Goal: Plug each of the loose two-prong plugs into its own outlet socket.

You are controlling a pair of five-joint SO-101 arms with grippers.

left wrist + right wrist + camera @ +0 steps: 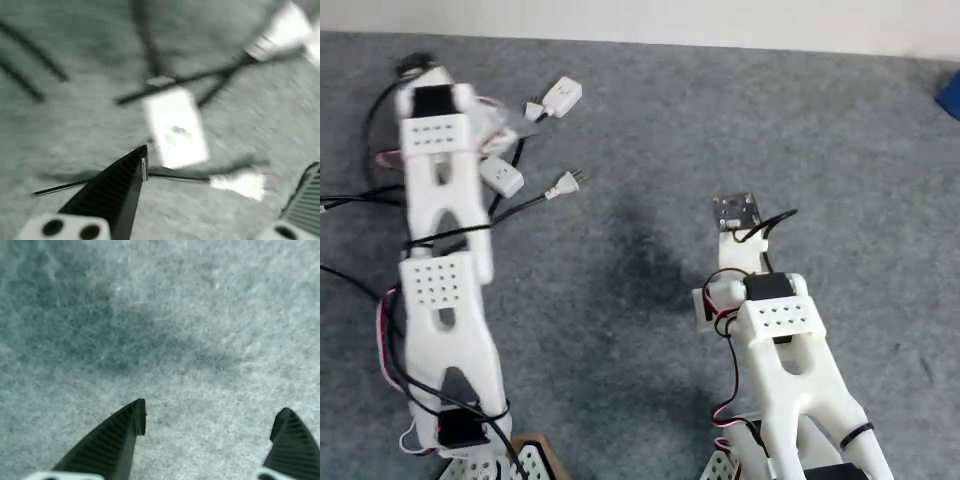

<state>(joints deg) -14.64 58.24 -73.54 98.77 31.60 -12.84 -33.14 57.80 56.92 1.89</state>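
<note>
Two white outlet sockets lie at the back left of the grey carpet, one (560, 97) farther back and one (501, 176) beside my left arm (438, 190). A loose white two-prong plug (565, 183) on a black cable rests just right of the nearer socket. In the left wrist view my left gripper (230, 160) hangs open above that socket (175, 125), with the plug (240, 182) lying between its fingers on the carpet. My right gripper (212, 412) is open over bare carpet, and its arm (775, 330) stands mid-right.
Black cables (380, 195) run across the carpet around and under the left arm. A blue object (950, 95) shows at the far right edge. Open grey carpet (650, 150) lies between the two arms.
</note>
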